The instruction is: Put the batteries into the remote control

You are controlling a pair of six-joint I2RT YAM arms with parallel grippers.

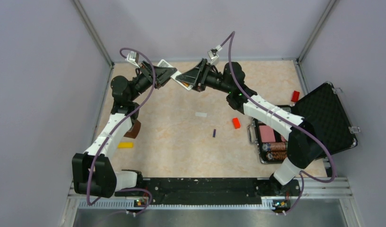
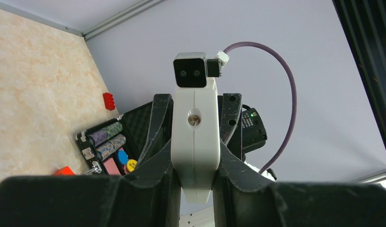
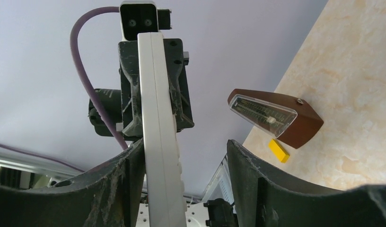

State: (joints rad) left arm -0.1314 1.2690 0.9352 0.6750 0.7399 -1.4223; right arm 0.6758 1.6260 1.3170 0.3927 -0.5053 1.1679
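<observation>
Pinching the white remote control (image 3: 158,132) between its two fingers, the left claw (image 1: 170,75) is closed snugly on the bar and holds it raised above the far end of the worktop (image 1: 181,151). The right claw (image 3: 185,145) faces it from the other side with its jaws parted. One finger (image 3: 129,179) lies against a face of the remote and the other (image 3: 248,179) stands apart from it across a clear gap, so this claw has no grip on it. In the right wrist view the remote shows edge-on, with little buttons bumping out along one face.

Down on the worktop, near its middle, lies the dark purple battery (image 1: 214,133), alone and well apart from both claws. Beyond it, toward the far wall, lies a small loose white plate (image 1: 201,114), and to its right a bright red block (image 1: 236,123). Under the left arm a brown metronome (image 3: 307,123) stands upright, with a yellow bar (image 1: 126,144) near it. At the right edge an open black case (image 1: 326,118) holds rows of poker chips (image 1: 275,150). A red toy brick (image 1: 294,96) sits just beyond its lid.
</observation>
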